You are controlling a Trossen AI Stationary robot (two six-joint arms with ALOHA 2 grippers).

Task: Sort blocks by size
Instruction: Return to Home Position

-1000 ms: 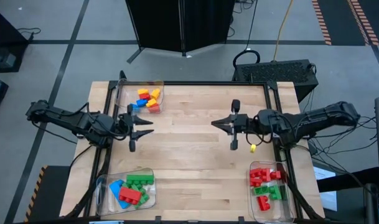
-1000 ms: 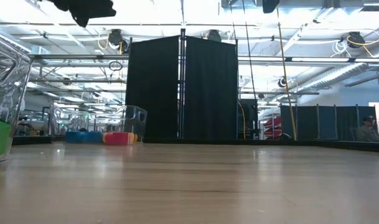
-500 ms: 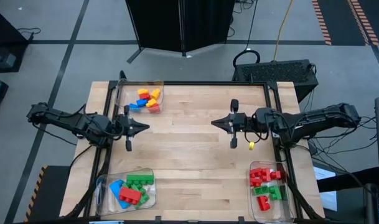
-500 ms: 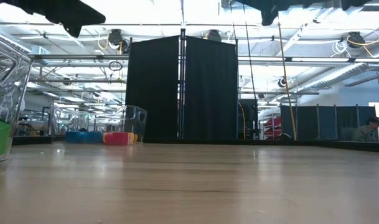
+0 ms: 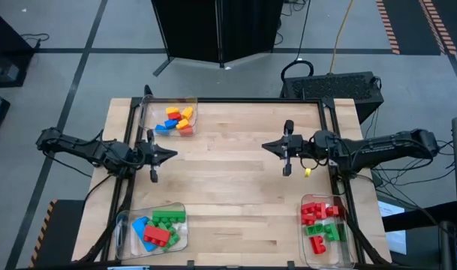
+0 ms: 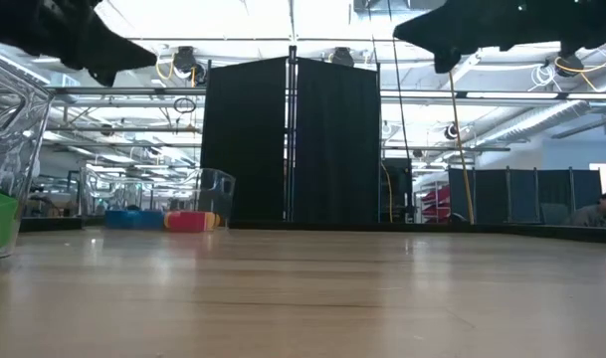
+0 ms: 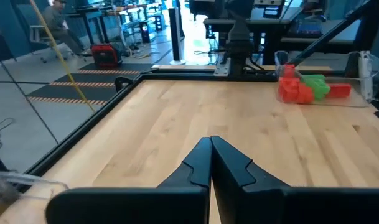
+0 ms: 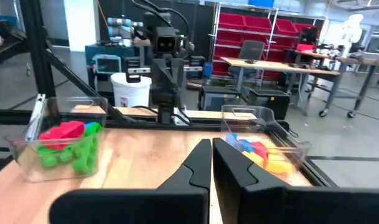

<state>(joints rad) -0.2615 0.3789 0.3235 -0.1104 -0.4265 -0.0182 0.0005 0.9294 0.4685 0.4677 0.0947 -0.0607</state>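
Observation:
The blocks lie in three clear trays. Small yellow, orange, blue and red blocks (image 5: 177, 118) are in the far left tray. Green, blue and red blocks (image 5: 159, 226) are in the near left tray. Red and green blocks (image 5: 320, 220) are in the near right tray. My left gripper (image 5: 174, 154) is shut and empty over the table's left side; its closed fingers show in the left wrist view (image 7: 211, 143). My right gripper (image 5: 265, 147) is shut and empty over the table's right side, as the right wrist view (image 8: 211, 144) shows.
The bare wooden tabletop (image 5: 228, 180) lies between the two grippers. A raised black frame (image 5: 236, 100) runs along the table's edges. The near left tray's wall (image 6: 9, 149) stands close in the low view. People sit in the room beyond.
My left gripper has shut its fingers and drawn back a little toward the table's left edge. My right gripper has drawn back a little toward the table's right edge. The blocks and trays have stayed where they were.

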